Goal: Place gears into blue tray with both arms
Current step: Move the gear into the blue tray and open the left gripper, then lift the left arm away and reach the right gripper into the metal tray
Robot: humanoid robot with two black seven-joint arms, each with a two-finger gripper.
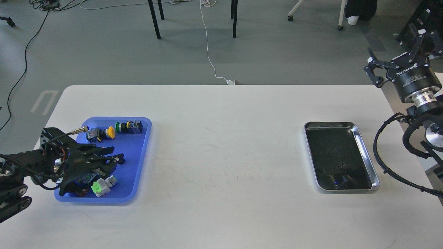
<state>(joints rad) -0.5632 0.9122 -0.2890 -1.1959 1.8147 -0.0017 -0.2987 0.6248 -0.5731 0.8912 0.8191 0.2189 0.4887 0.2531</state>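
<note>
The blue tray (pixel 135 162) lies at the table's left. My left gripper (pixel 117 155) hangs low over the tray's middle, pointing right, open with its fingers a little apart and nothing visible between them. My right gripper (pixel 396 53) is raised beyond the table's far right corner. It is wide open and empty. I cannot make out any gears. Only a faint dark speck (pixel 342 167) shows on the steel tray's bottom, too small to identify.
Push-button switches lie in the blue tray: a yellow-capped one (pixel 110 131), a green-capped one (pixel 120 127), and a light green one (pixel 101 186) at the near end. A shiny steel tray (pixel 367 155) sits at the right. Chair legs and cables stand on the floor beyond.
</note>
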